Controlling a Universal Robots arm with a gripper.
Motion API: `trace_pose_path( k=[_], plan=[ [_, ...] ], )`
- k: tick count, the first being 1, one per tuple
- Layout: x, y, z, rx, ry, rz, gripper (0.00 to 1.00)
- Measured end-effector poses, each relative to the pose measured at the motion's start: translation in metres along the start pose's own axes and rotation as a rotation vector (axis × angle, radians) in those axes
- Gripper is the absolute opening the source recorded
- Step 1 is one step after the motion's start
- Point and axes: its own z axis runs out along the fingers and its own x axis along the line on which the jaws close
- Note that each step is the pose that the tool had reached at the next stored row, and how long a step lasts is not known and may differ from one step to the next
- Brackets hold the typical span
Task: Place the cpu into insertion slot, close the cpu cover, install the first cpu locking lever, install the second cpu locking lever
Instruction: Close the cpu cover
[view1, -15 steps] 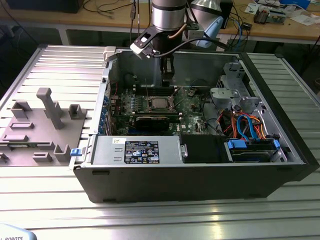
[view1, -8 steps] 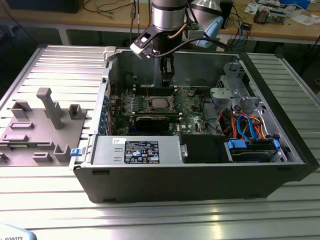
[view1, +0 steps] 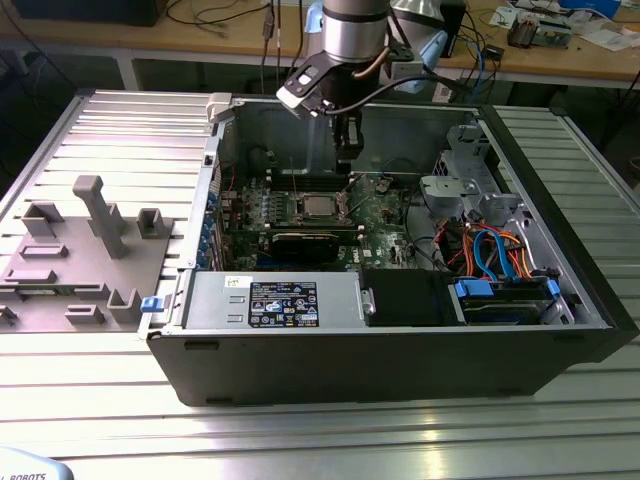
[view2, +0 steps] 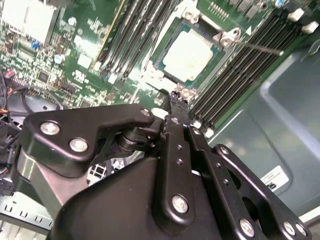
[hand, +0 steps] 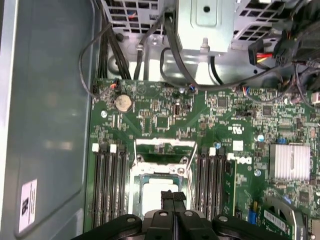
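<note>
Closest to the wrist cameras, the gripper (view2: 180, 100) has its two black fingers drawn together into one narrow tip, and we see nothing caught between them; we judge that this slim shape suits the crowded parts around the insertion slot (view2: 152, 74). It hangs over the near edge of that slot, and we cannot tell whether it touches anything there.

Just beyond the tip lies the cpu (view2: 189, 54), seated in the insertion slot: a small flat square with a pale silvery-grey face, level and bright under the light, so the first step looks done to us. On its far side in the first wrist view, the cpu cover (hand: 165, 144) stands tipped up on its hinge, a silvery frame whose open centre shows the green board (hand: 165, 115) behind; raised like that, it leaves the chip bare. A thin wire locking lever (view2: 257, 47) juts away from the slot, unlatched, which we think is why the cover is free to stand.

Dark memory slots (view2: 240, 70) flank the cpu on both sides. Farther out, in the exterior view, the computer case (view1: 400, 370) lies on its side on the ribbed metal table (view1: 300, 430), open face up, which we take to be so the arm (view1: 355, 30) can reach the board from above.
</note>
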Motion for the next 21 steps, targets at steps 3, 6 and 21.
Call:
trace_pose_path(
  k=[3, 6, 21],
  plan=[
    [-0.0006, 0.0115, 0.0005, 0.0052, 0.0002, 0.000, 0.11],
    [-0.0008, 0.0170, 0.0007, 0.0074, 0.0002, 0.000, 0.11],
    [-0.0023, 0.0548, 0.0107, 0.0308, 0.0016, -0.001, 0.11]
  ],
)
